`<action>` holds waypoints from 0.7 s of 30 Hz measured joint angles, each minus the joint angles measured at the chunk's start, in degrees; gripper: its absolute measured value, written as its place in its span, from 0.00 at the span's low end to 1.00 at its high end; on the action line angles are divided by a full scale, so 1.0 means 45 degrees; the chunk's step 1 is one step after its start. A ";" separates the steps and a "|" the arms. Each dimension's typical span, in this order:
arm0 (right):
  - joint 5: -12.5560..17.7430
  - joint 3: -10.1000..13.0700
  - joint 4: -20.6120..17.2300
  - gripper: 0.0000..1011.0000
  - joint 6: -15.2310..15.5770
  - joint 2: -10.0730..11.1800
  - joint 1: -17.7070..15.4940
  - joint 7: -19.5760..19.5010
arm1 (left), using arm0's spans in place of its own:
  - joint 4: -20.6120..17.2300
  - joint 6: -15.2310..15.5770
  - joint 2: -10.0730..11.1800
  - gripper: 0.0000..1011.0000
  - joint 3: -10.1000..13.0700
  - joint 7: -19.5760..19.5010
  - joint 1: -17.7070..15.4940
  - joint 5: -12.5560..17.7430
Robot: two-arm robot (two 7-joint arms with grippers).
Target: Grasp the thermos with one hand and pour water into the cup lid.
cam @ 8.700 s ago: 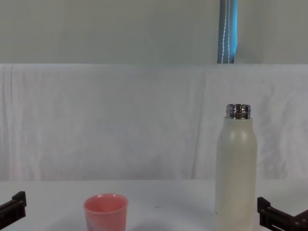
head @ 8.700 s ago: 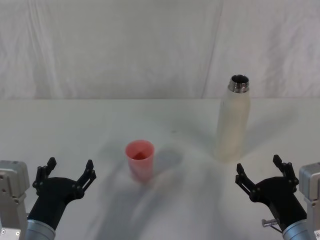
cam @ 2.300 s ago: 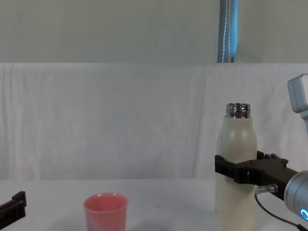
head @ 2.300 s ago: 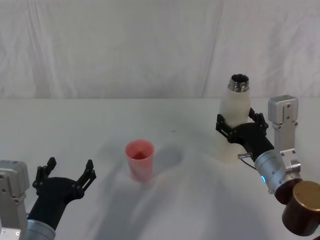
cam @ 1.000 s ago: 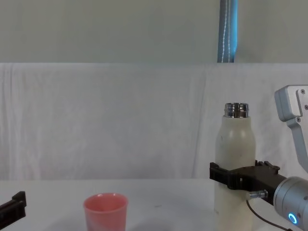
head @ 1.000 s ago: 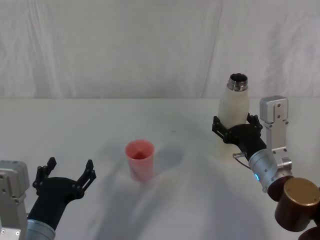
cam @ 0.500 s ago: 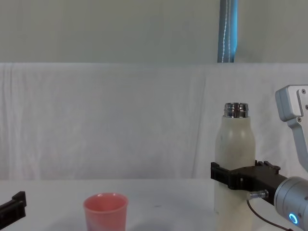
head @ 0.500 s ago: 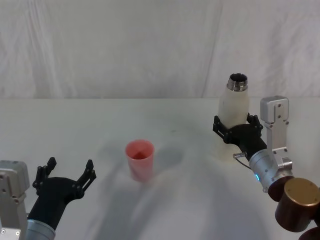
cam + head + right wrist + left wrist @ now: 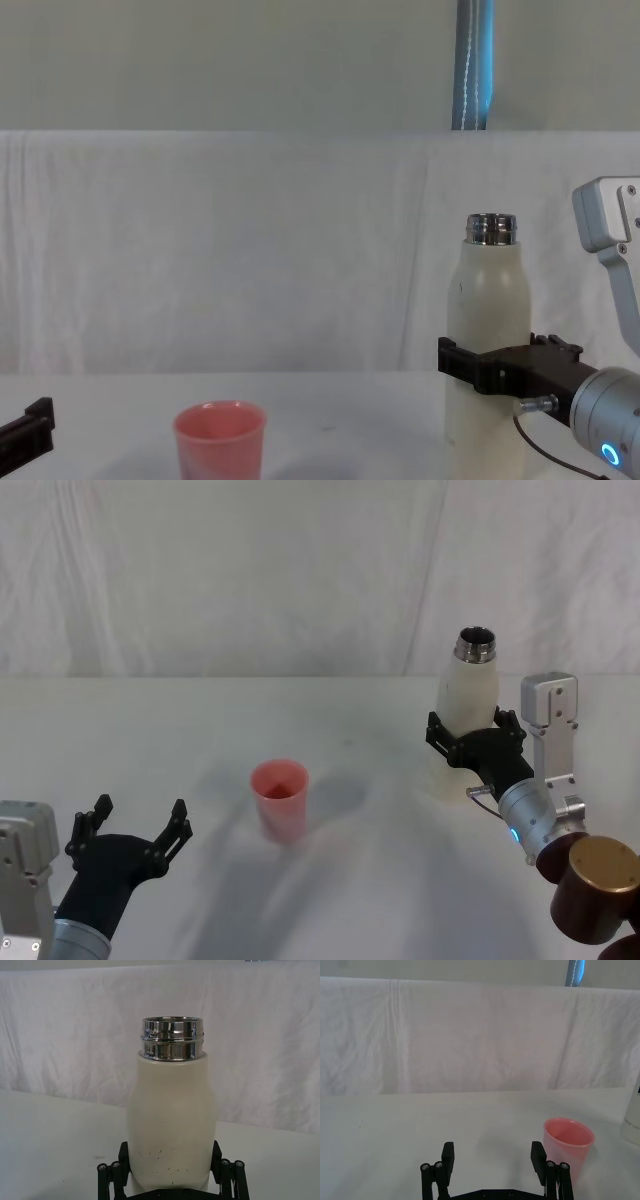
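Note:
The cream-white thermos (image 9: 468, 695) stands upright at the table's right, its open steel neck pointing up. My right gripper (image 9: 472, 730) is shut on its lower body, with one black finger pressed to each side, as the right wrist view shows on the thermos (image 9: 171, 1120) in the right gripper (image 9: 171, 1170). From the chest, the thermos (image 9: 488, 300) rises above the right gripper (image 9: 490, 362). The pink cup lid (image 9: 280, 798) stands mouth up near the table's middle, well left of the thermos. My left gripper (image 9: 138, 825) rests open at the near left, short of the cup lid (image 9: 567, 1142).
A white cloth covers the table (image 9: 330, 710) and hangs as a backdrop behind it. Bare cloth lies between the cup lid and the thermos. A blue-grey pole (image 9: 473, 65) stands behind the backdrop.
Since the earliest frames my right arm has reached forward and closed around the thermos. Over the last second nothing has visibly moved. The left arm stayed put.

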 joint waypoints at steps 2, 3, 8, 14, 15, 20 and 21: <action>0.0000 0.0000 -0.0001 0.94 0.0001 0.0001 0.0001 0.0001 | 0.0000 0.0000 0.0000 0.99 0.0000 0.0001 0.0000 0.0000; 0.0000 0.0000 -0.0001 0.94 0.0000 0.0001 0.0000 0.0003 | -0.0001 0.0001 0.0000 0.99 0.0000 0.0001 0.0000 0.0000; 0.0000 0.0000 -0.0001 0.94 0.0001 0.0001 0.0000 0.0007 | 0.0000 0.0000 0.0000 0.99 -0.0001 0.0000 0.0000 0.0000; -0.0262 -0.0160 -0.0090 0.94 -0.0158 0.0146 0.0111 0.0106 | 0.0000 0.0000 0.0000 0.99 0.0000 0.0000 0.0000 0.0000; -0.0262 -0.0160 -0.0090 0.94 -0.0158 0.0146 0.0111 0.0106 | 0.0000 0.0000 0.0000 0.99 0.0000 0.0001 0.0000 0.0000; -0.0903 -0.0548 -0.0341 0.94 -0.0396 0.0502 0.0209 0.0238 | 0.0000 0.0000 0.0000 0.99 0.0000 0.0001 0.0000 -0.0001; -0.1152 -0.0681 -0.0419 0.94 -0.0475 0.0616 0.0234 0.0238 | 0.0000 0.0000 0.0000 0.99 0.0000 0.0000 0.0000 0.0000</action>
